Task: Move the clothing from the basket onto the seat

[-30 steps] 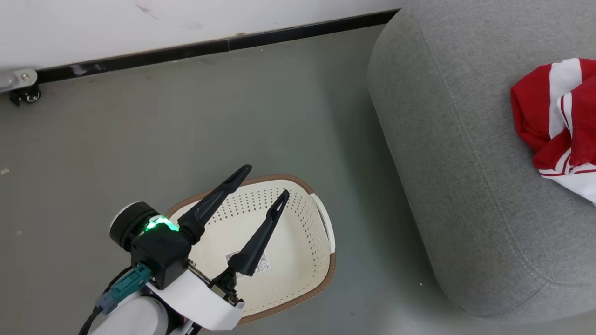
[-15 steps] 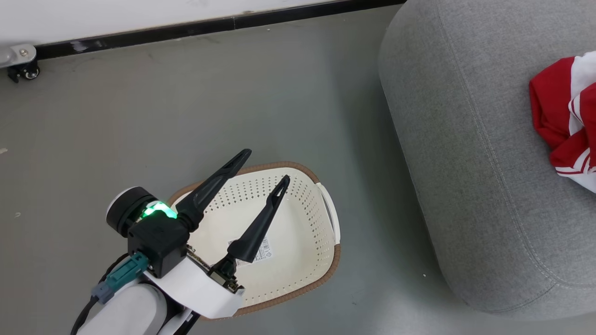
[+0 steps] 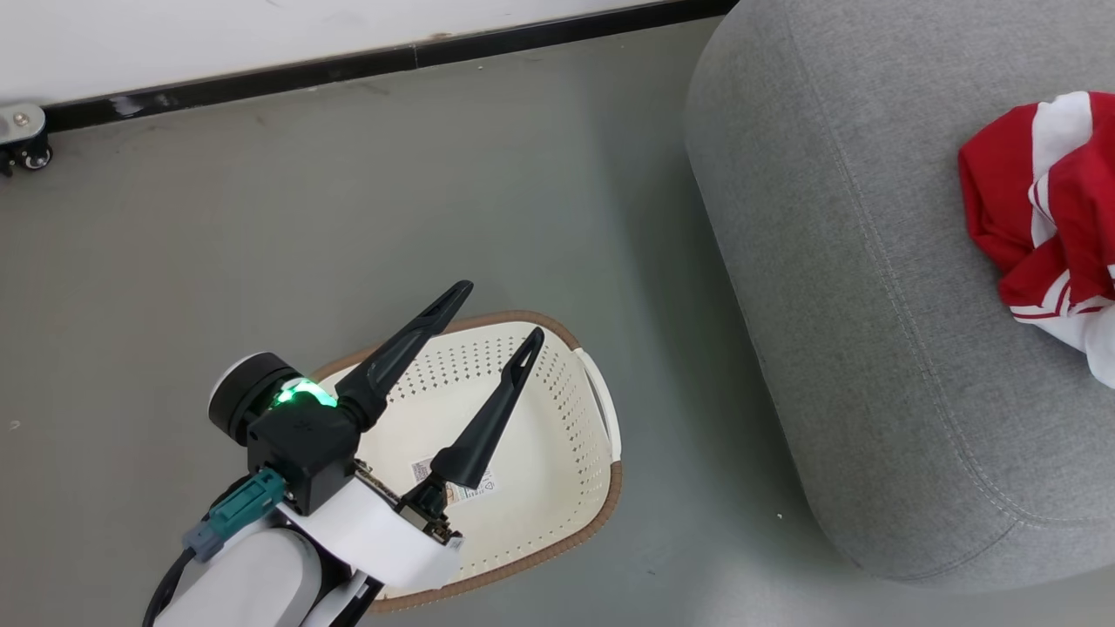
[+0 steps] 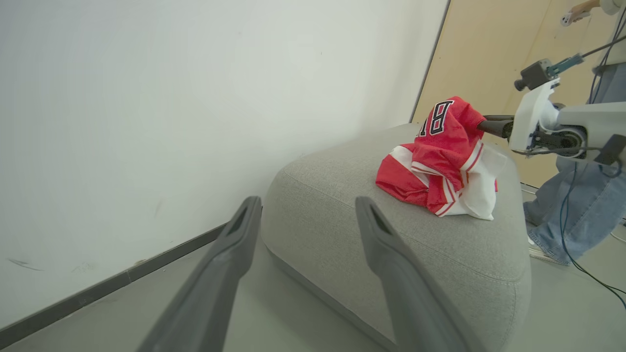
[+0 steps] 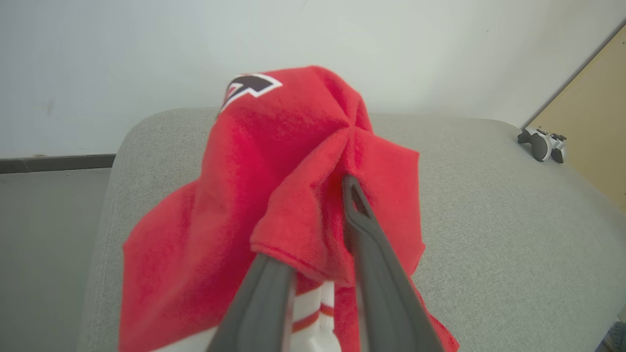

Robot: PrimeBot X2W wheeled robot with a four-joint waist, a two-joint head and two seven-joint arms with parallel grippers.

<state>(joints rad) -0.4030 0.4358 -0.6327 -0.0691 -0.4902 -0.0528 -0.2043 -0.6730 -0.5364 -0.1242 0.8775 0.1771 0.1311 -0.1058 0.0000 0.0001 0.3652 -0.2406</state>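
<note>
Basket (image 3: 557,475) emptied, red jersey (image 3: 1010,200) heaped atop the sofa (image 3: 854,305), well clear of its edge, draped over the right gripper (image 5: 318,234), hold impossible to tell, release pending; left gripper (image 3: 497,312) gaping, empty.

clothing (image 3: 1037,200) on seat (image 3: 854,305), basket (image 3: 557,461) left (floor (image 3: 348,218))

Woven matt cloth seat (image 3: 827,305), smooth perforated plastic basket (image 3: 566,418), soft fabric clothing (image 3: 1002,200)

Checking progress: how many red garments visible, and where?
1: the clothing, bundled on the seat, draped over the right claw; folds may hide another. The basket holds none.
</note>
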